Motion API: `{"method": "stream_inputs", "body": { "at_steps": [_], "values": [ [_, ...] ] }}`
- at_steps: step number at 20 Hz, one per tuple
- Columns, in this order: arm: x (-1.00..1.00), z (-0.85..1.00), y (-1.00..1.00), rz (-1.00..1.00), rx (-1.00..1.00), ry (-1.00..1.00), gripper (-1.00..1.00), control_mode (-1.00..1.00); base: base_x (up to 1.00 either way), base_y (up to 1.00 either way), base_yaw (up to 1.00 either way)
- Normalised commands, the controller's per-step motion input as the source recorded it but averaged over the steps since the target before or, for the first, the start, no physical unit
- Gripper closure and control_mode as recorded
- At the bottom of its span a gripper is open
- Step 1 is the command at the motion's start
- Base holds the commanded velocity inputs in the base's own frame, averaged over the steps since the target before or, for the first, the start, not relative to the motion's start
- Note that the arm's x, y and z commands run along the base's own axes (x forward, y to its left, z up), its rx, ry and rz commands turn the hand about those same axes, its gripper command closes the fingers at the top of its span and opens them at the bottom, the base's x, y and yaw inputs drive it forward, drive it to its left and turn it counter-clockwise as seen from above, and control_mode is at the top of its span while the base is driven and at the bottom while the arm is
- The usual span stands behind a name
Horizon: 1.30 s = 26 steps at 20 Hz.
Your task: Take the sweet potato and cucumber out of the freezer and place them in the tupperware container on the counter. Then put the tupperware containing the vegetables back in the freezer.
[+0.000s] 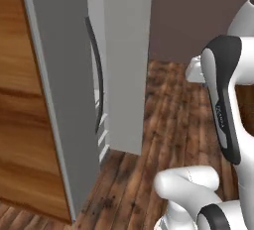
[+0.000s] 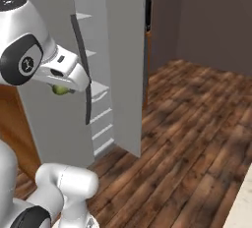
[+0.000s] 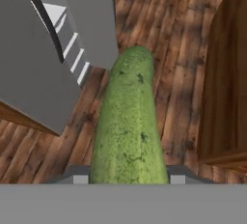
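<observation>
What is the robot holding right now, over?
Fingers shut on the long bumpy green cucumber. Tall grey freezer open, pale shelves showing. Dark wooden floor below, nothing in the way.

The cucumber (image 2: 60, 90) is mostly hidden behind the arm.

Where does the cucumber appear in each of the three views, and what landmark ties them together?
Left base view: I cannot find it.
Right base view: a small green patch of the cucumber at left, just under the white hand, in front of the freezer door.
Hand view: centre, long and upright, held in the end effector, wooden floor behind it.
Shared landmark: the dark curved edge strip of the freezer door.
</observation>
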Motion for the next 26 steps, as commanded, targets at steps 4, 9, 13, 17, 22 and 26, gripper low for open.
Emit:
{"method": "stream_inputs", "body": {
  "at_steps": [4, 9, 13, 17, 22, 26],
  "values": [
    [0.0, 0.0, 0.0, 0.0, 0.0, 0.0, 1.0, 1.0, -1.0, 0.06, -0.49],
    [0.0, 0.0, 0.0, 0.0, 0.0, 0.0, 1.0, 1.0, -1.0, -0.03, -0.47],
    [0.0, 0.0, 0.0, 0.0, 0.0, 0.0, 1.0, 1.0, -0.82, -0.37, -0.35],
    [0.0, 0.0, 0.0, 0.0, 0.0, 0.0, 1.0, 1.0, -0.18, -0.85, -0.18],
    [0.0, 0.0, 0.0, 0.0, 0.0, 0.0, 1.0, 1.0, 0.02, -1.0, -0.1],
    [0.0, 0.0, 0.0, 0.0, 0.0, 0.0, 1.0, 1.0, 0.09, -1.0, -0.09]
  ]
}}
